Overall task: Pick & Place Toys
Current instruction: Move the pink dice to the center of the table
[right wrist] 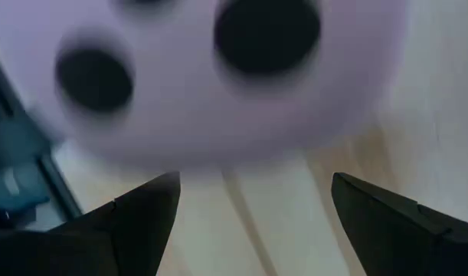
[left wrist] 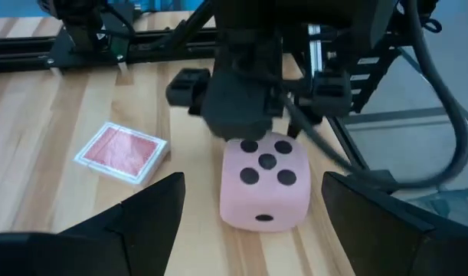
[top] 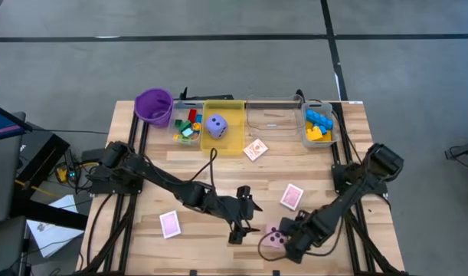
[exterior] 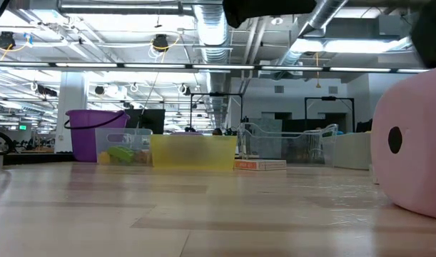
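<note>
Leftmost on the table [top: 142,230], near its front edge, a pink-backed card [top: 169,224] lies flat with bare wood all round it; the left arm reaches from the left rear across the middle, and the left gripper [top: 242,230] hangs high near the front centre, its fingers [left wrist: 153,211] spread wide with nothing between them; they point at the pink die [left wrist: 266,182], which sits below and beyond their tips and apart from them. Along the back edge stand a purple cup [top: 153,106], a clear bin of mixed bricks [top: 187,126], a yellow bin [top: 224,138] holding the purple die [top: 215,126], an empty clear bin [top: 273,116] and a further clear bin with blue and yellow bricks [top: 319,125]; just in front of the empty clear bin lies a second card [top: 255,149], and right of centre a third card [top: 292,196]; the wood between the bins and the arms is open. The pink die rests on the wood close to the front edge, right of centre; the right gripper [top: 292,239] comes at it from the right, fingers [right wrist: 142,222] parted wide and empty; its wrist view shows the die filling the space just ahead of the tips, not between them; whether the gripper body touches the die cannot be told. The right arm runs back to its base at the table's right side.
</note>
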Available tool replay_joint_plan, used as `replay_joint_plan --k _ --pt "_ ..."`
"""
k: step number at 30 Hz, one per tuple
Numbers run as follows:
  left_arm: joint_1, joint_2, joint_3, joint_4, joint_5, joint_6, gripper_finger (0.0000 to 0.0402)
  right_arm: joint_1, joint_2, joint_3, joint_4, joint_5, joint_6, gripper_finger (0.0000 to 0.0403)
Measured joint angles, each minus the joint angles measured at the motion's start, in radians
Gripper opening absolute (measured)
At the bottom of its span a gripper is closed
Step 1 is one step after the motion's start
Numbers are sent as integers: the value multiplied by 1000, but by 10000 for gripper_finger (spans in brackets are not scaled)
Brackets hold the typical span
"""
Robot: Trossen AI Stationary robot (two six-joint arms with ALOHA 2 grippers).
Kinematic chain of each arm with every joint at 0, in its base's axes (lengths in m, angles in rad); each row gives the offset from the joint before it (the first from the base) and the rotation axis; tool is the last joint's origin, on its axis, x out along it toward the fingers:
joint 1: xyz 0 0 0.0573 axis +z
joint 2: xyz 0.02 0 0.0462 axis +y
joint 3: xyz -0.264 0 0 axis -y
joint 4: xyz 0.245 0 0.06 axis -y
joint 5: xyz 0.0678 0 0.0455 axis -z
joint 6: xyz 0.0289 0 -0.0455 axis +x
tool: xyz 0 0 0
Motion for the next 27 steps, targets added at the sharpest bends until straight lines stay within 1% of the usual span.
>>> replay_joint_plan --k 3,6,9,11,14,17,21,24,25,27 --pt "0 -13 0 -29 0 -1 301 -34 16 0 53 31 -47 333" --pt "0 -28 0 -70 1 -6 301 -72 21 0 171 94 -146 333" --pt "-1 -47 0 -135 0 -26 301 -109 20 1 324 211 -284 333" --pt "-1 -59 0 -182 0 -43 301 -132 13 1 381 299 -352 333" --pt "-1 -83 0 -287 -1 -74 301 -180 12 2 408 366 -409 333" --pt "-4 -121 -1 -431 -1 -90 301 -230 12 2 409 421 -451 333" --pt "-4 -201 -1 -631 -12 -120 301 -280 12 2 411 424 -520 333" --pt "-3 -278 -4 -721 -16 -187 301 -281 12 4 415 417 -577 333" --pt "-6 -303 -14 -716 -17 -209 301 -275 12 8 414 389 -612 333" --pt "-18 -346 -49 -671 -19 -252 301 -265 10 13 414 291 -655 333"
